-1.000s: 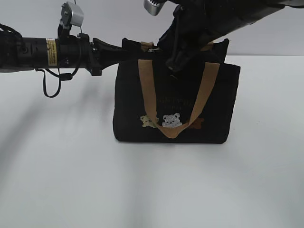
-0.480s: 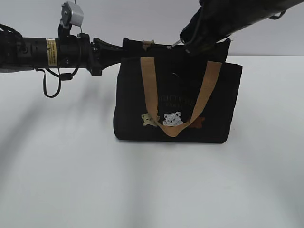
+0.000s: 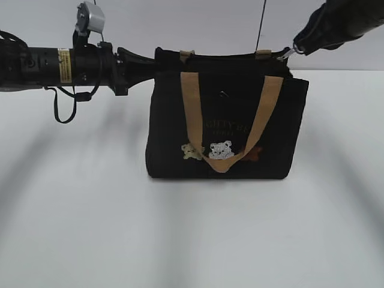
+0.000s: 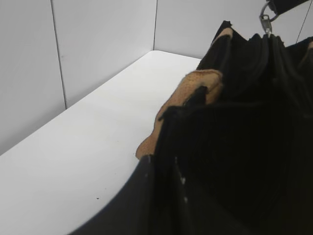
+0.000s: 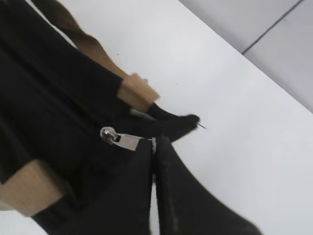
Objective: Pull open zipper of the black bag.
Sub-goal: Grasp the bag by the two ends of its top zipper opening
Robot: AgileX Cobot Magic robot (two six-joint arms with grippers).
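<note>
- The white table [image 3: 90,228] fills the lower scene.
- The black bag [image 3: 225,129] stands upright at centre, tan handle [image 3: 228,129] looped down its front.
- The left gripper [image 3: 141,65] meets the bag's top corner at 10 o'clock, jaws narrowly apart on the fabric edge.
- The right gripper [image 5: 152,147], at the bag's 2 o'clock corner, has jaws clamped on the zipper [image 5: 120,139].
</note>
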